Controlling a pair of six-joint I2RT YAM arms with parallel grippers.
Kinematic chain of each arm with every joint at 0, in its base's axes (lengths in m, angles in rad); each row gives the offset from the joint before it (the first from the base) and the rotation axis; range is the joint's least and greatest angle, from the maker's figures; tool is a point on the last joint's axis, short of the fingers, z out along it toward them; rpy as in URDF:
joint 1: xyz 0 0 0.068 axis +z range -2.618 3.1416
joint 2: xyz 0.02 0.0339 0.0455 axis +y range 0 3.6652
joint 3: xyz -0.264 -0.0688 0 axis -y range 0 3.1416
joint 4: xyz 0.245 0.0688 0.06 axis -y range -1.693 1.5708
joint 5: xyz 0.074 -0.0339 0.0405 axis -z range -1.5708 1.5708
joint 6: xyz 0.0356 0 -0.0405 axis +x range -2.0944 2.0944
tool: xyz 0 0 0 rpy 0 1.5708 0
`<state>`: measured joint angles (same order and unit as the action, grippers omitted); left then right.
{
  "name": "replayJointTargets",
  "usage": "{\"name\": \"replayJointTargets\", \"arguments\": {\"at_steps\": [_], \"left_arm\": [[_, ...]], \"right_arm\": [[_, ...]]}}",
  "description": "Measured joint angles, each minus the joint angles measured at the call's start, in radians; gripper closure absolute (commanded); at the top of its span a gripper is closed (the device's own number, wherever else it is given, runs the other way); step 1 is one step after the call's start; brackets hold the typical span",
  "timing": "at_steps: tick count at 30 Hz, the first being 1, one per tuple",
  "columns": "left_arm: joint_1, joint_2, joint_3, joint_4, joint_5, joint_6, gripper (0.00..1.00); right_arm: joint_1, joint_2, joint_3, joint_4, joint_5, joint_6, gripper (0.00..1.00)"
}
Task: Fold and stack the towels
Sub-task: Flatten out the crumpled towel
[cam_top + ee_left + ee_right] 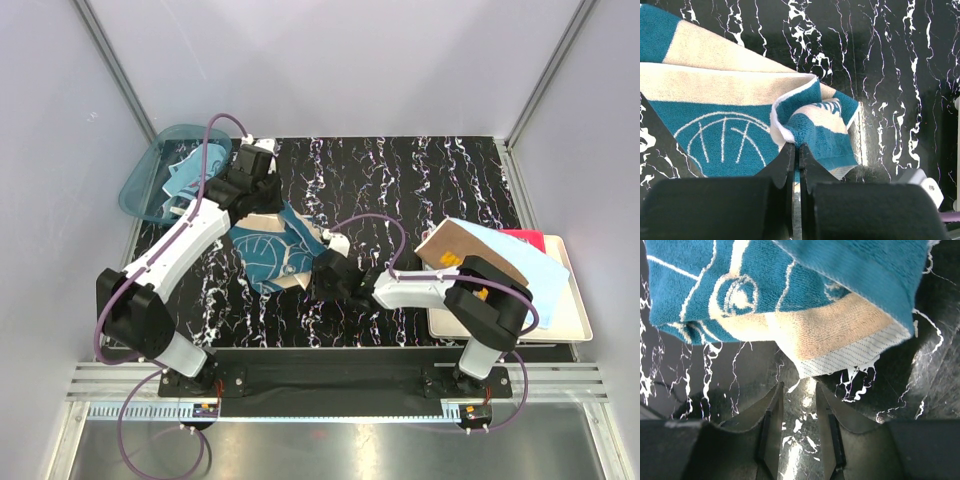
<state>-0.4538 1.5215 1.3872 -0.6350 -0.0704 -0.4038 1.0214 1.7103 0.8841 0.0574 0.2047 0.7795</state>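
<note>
Evidently mid-fold: the teal towel (262, 252) lies rumpled on the black table (420, 180), left of centre.
The left gripper (796, 150) is pinched tight on a bunched corner of it. The right gripper (799, 390) sits just short of the cloth's hem, jaws parted around nothing. Next, I reckon, the right must take that hem so both can draw the cloth flat and fold it.
</note>
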Motion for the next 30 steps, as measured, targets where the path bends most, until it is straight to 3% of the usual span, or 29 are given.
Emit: {"name": "replayJointTargets", "arguments": {"at_steps": [15,30], "left_arm": [[0.066,-0.042,0.005,-0.011,0.011,0.008,1.00],[0.087,-0.060,0.006,-0.022,0.026,0.009,1.00]], "right_arm": [[0.030,-0.012,-0.073,0.036,0.123,0.066,0.46],[0.030,0.067,-0.006,0.076,0.197,0.078,0.47]]}}
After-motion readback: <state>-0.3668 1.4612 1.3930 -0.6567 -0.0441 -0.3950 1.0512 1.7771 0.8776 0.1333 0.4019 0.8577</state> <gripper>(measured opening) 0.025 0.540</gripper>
